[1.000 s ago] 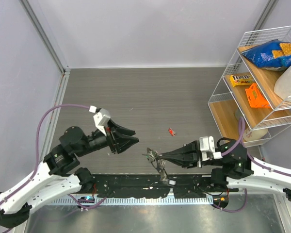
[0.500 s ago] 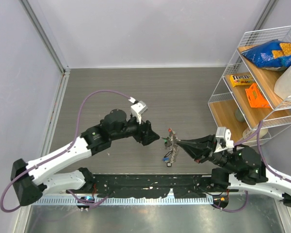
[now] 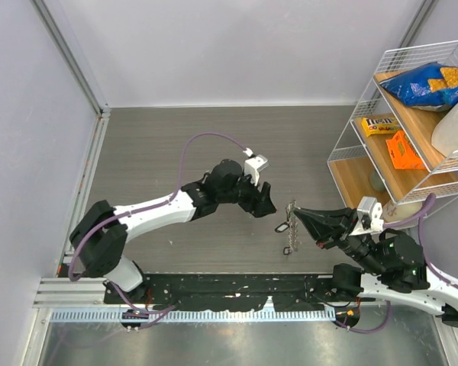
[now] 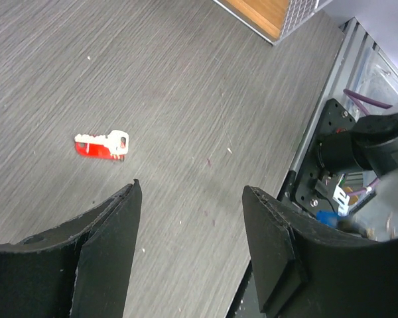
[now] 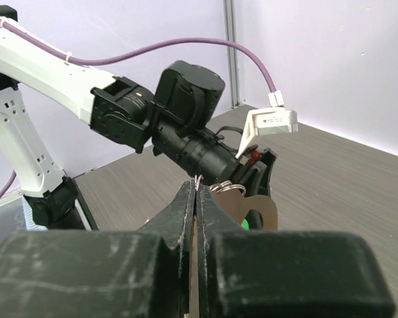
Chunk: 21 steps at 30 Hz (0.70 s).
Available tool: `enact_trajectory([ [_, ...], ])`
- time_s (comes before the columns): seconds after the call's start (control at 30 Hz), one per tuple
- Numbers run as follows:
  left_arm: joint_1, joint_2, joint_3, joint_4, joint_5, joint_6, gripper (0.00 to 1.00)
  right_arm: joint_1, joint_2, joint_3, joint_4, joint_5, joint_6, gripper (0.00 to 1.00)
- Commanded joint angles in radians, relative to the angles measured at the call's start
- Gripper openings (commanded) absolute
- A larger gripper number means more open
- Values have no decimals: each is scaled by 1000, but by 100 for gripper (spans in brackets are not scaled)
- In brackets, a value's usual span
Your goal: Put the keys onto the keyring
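The right tool (image 5: 196,189) hides little of the keyring (image 5: 229,188), it seems.

Seen from above, the table (image 3: 160,152) gives a gripper open passage from 9 o'clock round to 12, up to the back wall (image 3: 237,46). At 3 o'clock the wire shelf (image 3: 412,137) blocks the right edge, and at 6 o'clock the base rail (image 3: 237,288) closes the near side. Mid-table is tight. The left gripper (image 3: 266,204) and right gripper (image 3: 298,214) point tip toward tip, and the keyring (image 3: 288,230) dangles from the right gripper's closed tips, filling the gap between them. A purple cable (image 3: 206,139) arcs over the left arm toward 11 o'clock. Between the left gripper's parted jaws runs an unobstructed lane of tabletop. The red key (image 4: 101,144) lies flat at 10 o'clock of that lane, touching neither jaw.
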Motion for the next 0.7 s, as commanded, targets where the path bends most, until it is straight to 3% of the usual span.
enact_trajectory([
  [0.0, 4, 84, 84, 102, 30, -3, 67, 7, -39, 62, 54, 36, -56, 6],
  [0.3, 3, 270, 152, 77, -39, -17, 65, 5, -59, 123, -24, 67, -84, 6],
  [0.67, 3, 377, 230, -16, -130, -43, 66, 5, -108, 128, -60, 56, -85, 6],
])
